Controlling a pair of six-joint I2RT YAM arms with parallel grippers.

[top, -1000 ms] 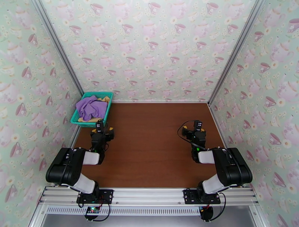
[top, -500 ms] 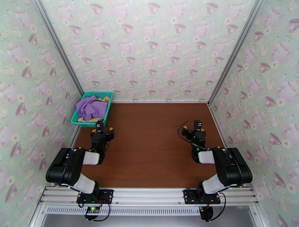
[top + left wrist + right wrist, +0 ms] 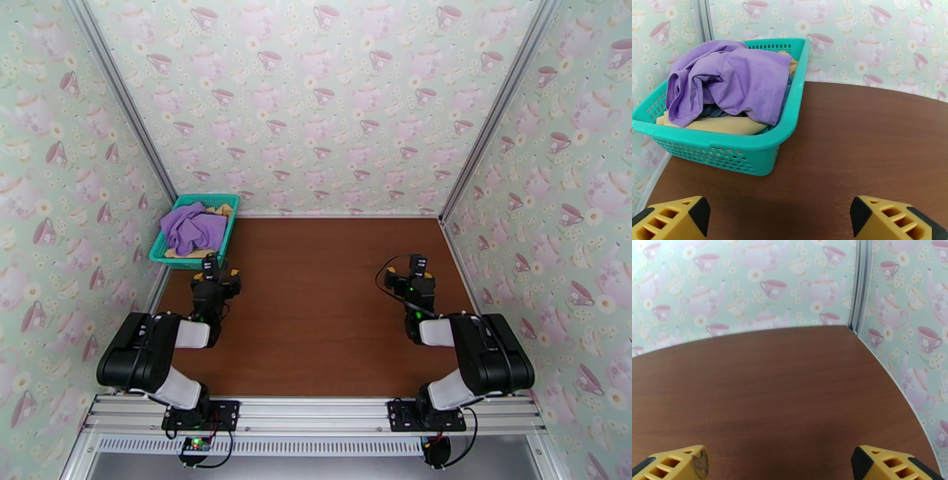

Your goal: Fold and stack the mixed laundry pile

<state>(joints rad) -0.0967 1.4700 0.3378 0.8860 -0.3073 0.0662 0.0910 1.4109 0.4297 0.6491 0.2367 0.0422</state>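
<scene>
The laundry pile lies in a teal mesh basket [image 3: 162,251] at the table's far left corner. On top is a crumpled purple T-shirt [image 3: 192,228] [image 3: 730,83]. A mustard-yellow piece [image 3: 717,125] shows under it at the front and a strip of grey-blue cloth [image 3: 713,113] between the two. My left gripper [image 3: 213,278] [image 3: 778,219] hovers just in front of the basket, open, nothing between its yellow fingers [image 3: 679,217]. My right gripper [image 3: 414,276] [image 3: 780,465] stands open over bare table at the right.
The brown wooden table [image 3: 324,316] is boxed in by teacup-patterned walls [image 3: 332,110] on three sides, with metal posts [image 3: 858,283] in the far corners. The basket rim [image 3: 770,140] sits close to the left wall.
</scene>
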